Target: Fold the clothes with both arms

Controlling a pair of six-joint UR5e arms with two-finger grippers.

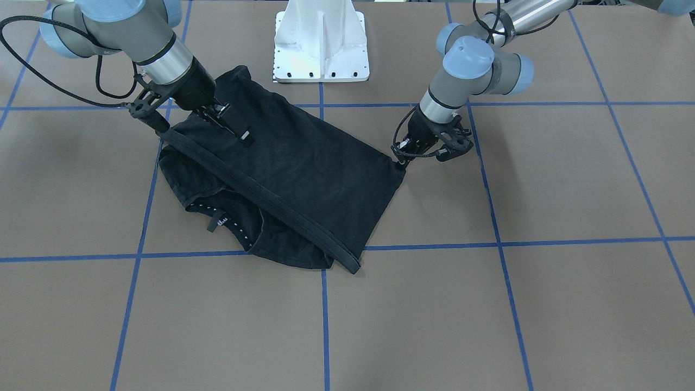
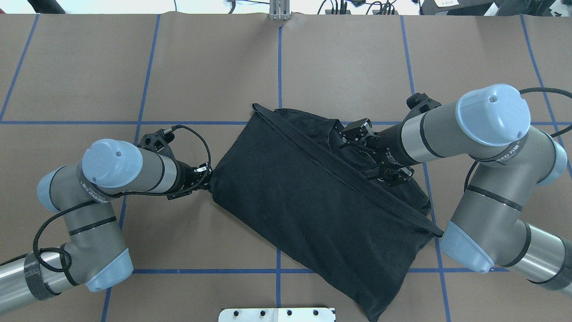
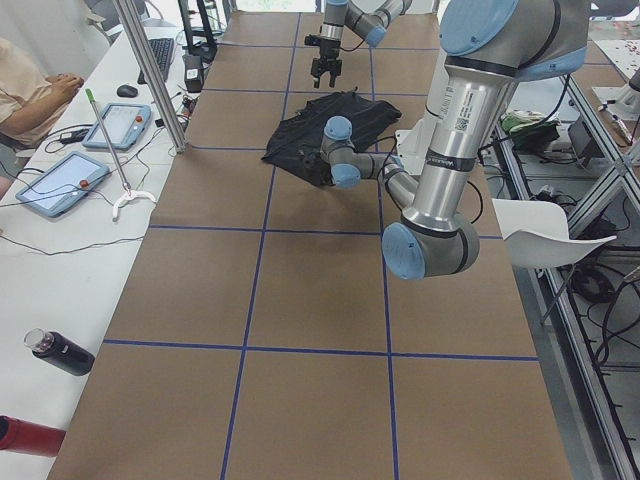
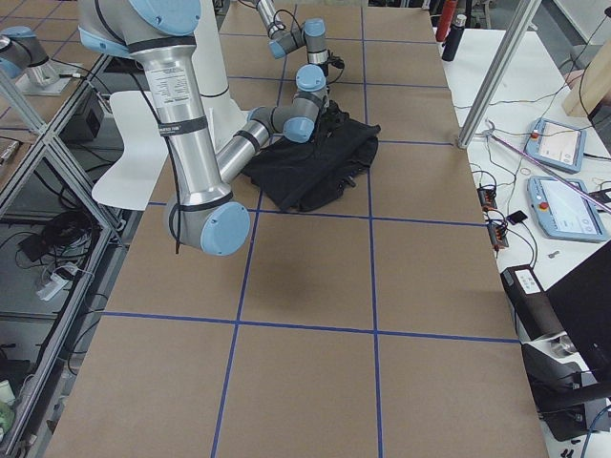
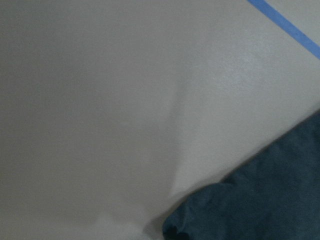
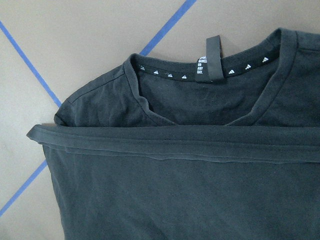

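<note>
Left gripper (image 1: 406,155), in the front-facing view, was clenched on a pointed corner of the black T-shirt (image 1: 304,168). The shirt lay slantwise on the table (image 1: 543,304), near the white pedestal (image 1: 320,43). Right gripper (image 1: 232,126) rested over the cloth's opposite end; it grasped nothing.

Overhead, the shirt lay doubled, its hem (image 2: 313,147) crossing it diagonally.

The right wrist view showed that hem just below the collar (image 6: 165,75), with no graphic visible.

The first fold seemed nearly laid. The next move probably called for keeping hold of the corner and dragging it to turn the shirt.
</note>
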